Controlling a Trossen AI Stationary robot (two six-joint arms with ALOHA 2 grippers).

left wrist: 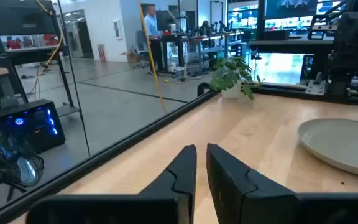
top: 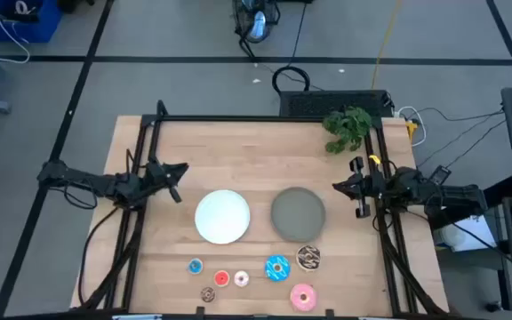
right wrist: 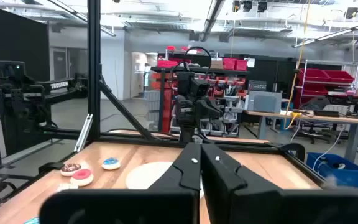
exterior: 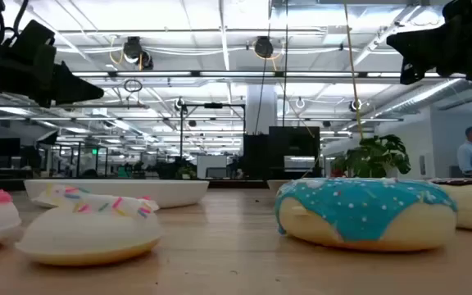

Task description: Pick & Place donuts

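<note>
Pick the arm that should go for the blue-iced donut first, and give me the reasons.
Right, though narrowly. In the high view the blue-iced donut lies right of the table's middle, below the grey plate, closer to the right end effector. The left end effector sits beyond the white plate. Neither holds anything.

On my screen the wooden worktop point(top: 176, 147) carries a white plate point(top: 222, 216) and a grey plate point(top: 299, 212) side by side near its middle. Along the near edge lie the donuts: mini blue point(top: 195, 266), red point(top: 221, 279), pale point(top: 241, 278) and brown point(top: 208, 294), then the blue-iced point(top: 277, 268), drizzled brown point(top: 308, 258) and pink-iced point(top: 303, 296). A leafy plant point(top: 348, 128) sits at the far right corner.
</note>
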